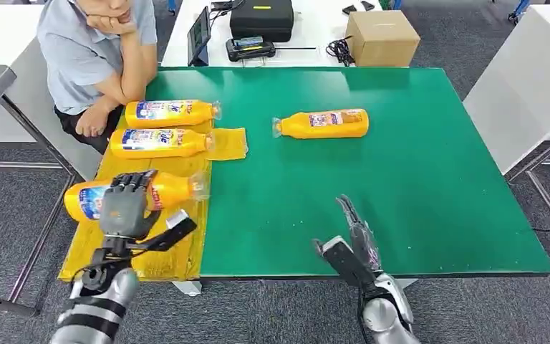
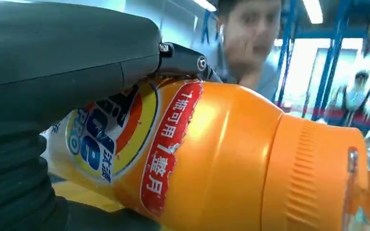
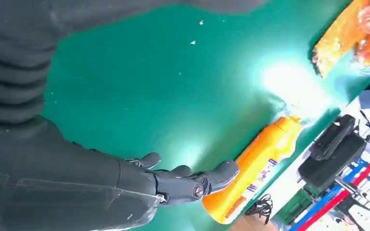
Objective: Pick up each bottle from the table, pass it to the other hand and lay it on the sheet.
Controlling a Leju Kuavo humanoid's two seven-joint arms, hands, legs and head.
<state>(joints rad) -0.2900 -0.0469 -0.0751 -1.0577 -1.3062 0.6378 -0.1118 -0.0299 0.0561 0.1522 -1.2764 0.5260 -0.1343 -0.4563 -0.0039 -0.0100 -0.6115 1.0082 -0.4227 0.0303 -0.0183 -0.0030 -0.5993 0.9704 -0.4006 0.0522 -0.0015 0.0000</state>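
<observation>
Several orange bottles lie on their sides. Two rest on the yellow sheet (image 1: 161,261) at its far end: one (image 1: 172,113) and another (image 1: 159,142) just nearer. A third bottle (image 1: 175,190) (image 2: 231,159) is in the air above the sheet closer to me, and my left hand (image 1: 123,204) grips it, fingers draped over its label and thumb below it. One more bottle (image 1: 322,123) (image 3: 255,168) lies alone on the green table (image 1: 415,201). My right hand (image 1: 354,247) hovers over the table's front edge with fingers straight and apart, holding nothing.
A person (image 1: 93,50) sits at the far left corner, an arm resting beside the sheet's far end. Behind the table stand a cardboard box (image 1: 382,37), a black case (image 1: 261,18) and a tablet (image 1: 199,34). White tables flank both sides.
</observation>
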